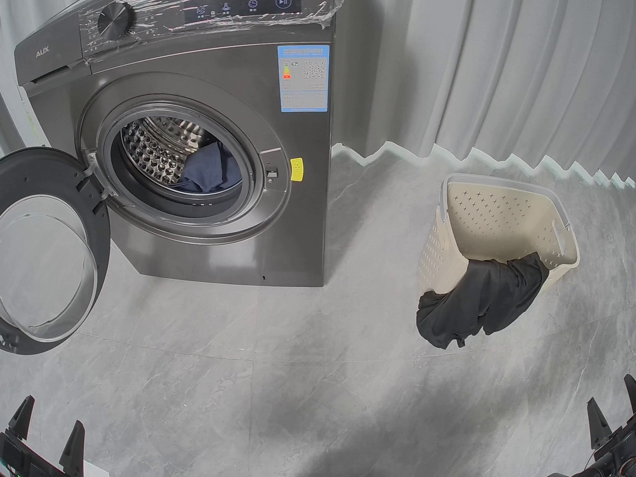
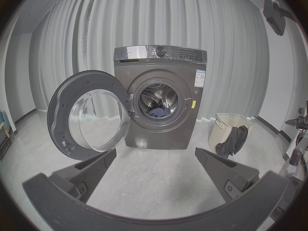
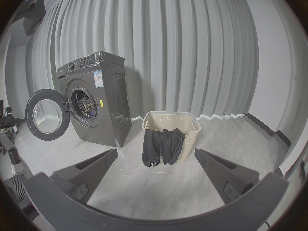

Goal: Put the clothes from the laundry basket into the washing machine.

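Note:
A grey washing machine (image 1: 199,134) stands at the left with its round door (image 1: 46,246) swung wide open. A dark blue garment (image 1: 209,170) lies inside the drum (image 2: 159,112). To the right stands a cream laundry basket (image 1: 497,226) with a black garment (image 1: 480,299) draped over its front rim, hanging down the outside (image 3: 162,145). My left gripper (image 1: 46,428) is low at the near left, open and holding nothing (image 2: 154,158). My right gripper (image 1: 613,409) is low at the near right, also open and holding nothing (image 3: 155,158). Both are well short of the basket and the machine.
Grey tiled floor (image 1: 298,366) stretches between me, the machine and the basket. Pale curtains (image 1: 497,61) hang behind both. The open door juts out to the left of the machine's front.

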You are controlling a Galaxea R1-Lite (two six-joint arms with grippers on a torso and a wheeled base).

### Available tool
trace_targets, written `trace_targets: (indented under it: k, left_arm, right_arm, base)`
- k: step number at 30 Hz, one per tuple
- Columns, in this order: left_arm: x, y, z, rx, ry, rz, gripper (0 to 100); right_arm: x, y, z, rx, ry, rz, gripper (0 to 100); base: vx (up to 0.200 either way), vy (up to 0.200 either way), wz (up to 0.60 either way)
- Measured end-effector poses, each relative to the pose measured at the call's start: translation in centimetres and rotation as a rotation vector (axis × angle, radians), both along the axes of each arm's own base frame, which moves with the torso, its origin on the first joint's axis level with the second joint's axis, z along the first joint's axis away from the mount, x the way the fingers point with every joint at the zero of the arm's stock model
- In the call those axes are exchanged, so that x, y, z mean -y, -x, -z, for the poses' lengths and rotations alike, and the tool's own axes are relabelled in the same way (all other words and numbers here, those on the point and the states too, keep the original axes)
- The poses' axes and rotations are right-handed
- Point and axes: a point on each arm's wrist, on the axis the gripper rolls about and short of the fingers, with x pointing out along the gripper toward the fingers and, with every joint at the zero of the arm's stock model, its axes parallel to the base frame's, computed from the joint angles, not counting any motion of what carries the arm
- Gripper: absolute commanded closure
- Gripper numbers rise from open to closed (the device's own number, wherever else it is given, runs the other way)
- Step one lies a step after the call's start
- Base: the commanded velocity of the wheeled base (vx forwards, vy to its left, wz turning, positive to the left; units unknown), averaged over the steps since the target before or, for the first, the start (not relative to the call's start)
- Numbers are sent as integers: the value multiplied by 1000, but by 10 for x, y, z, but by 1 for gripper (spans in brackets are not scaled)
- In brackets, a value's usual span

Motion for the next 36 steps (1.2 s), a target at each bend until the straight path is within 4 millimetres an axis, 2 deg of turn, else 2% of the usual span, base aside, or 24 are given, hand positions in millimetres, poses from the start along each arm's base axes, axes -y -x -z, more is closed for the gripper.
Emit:
trace_targets:
  k: [9,36]
  left_arm:
    - [0,0,0,0,-2,-2,0]
    - [0,0,0,-1,2,-5,0]
  right_arm:
    - [0,0,0,0,0,-1,0]
    - [0,0,0,-1,0,0,0]
  base:
    - [0,0,0]
    - [0,-200,0]
